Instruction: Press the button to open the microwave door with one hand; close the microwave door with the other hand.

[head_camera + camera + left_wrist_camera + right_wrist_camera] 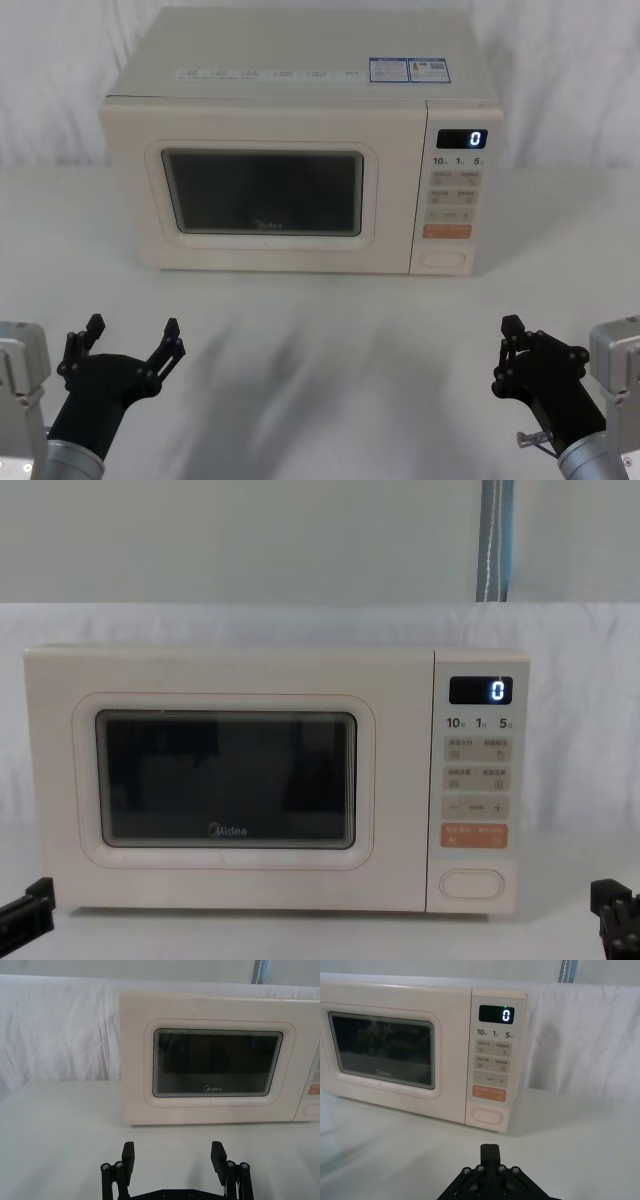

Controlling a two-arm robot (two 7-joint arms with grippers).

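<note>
Pressing comes first: the button (444,259) sits at the bottom of the control panel, below the orange key (446,231); the door (262,190) is shut. The right gripper (512,345), pressed together, should drive straight at its middle; the left gripper (133,336), spread, waits near the table's front edge.

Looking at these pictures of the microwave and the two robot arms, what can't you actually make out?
- The small print on the beige keys: too small in the right wrist view.
- The inside of the microwave: the dark window in the microwave door hides it in the head view.
- The stickers on top: text too small in the head view.
- The right end effector: cut off by the chest view's edge.
</note>
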